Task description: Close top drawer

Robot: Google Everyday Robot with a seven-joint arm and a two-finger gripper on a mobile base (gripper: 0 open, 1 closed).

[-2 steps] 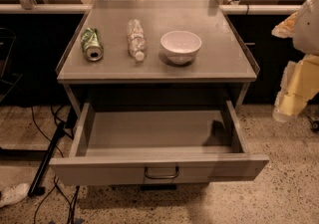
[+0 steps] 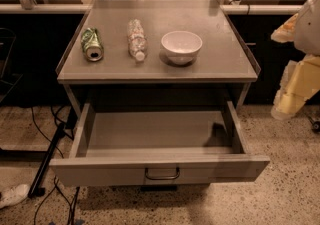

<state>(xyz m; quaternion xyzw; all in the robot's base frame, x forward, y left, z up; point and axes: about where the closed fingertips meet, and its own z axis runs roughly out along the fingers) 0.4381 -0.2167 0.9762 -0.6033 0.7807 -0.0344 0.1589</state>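
1. Change since the earlier frame: the gripper has started to close. The top drawer point(image 2: 100, 170) stays pulled out to the same extent, the items on the cabinet keep their places, and the arm at the right edge holds roughly the same position.
2. The top drawer sits in the lower centre of the frame. It is fully extended from the cabinet, and its flat grey front is the part closest to the bottom edge. The front runs wider than the drawer box behind it.
3. A small metal loop handle point(image 2: 162, 174) is fixed at the middle of the front, with nothing touching it.
4. A dark shadow lies at the right side of the drawer's interior.
5. The cabinet top point(image 2: 225, 66) fills the upper centre of the frame, directly above the drawer opening.
6. On it, left to right, are a green can point(image 2: 92, 44) on its side, a clear plastic bottle point(image 2: 136, 39) on its side with the cap towards the drawer, and a white bowl point(image 2: 181, 46) standing upright. The three are apart from one another.
7. The gripper point(image 2: 292, 94) appears to be the pale yellow end of the arm at the right edge, mid-height. It is right of the cabinet and well apart from the drawer and handle. It is still wide open.
8. Black cables point(image 2: 35, 119) trail over the speckled floor point(image 2: 280, 189) at lower left.
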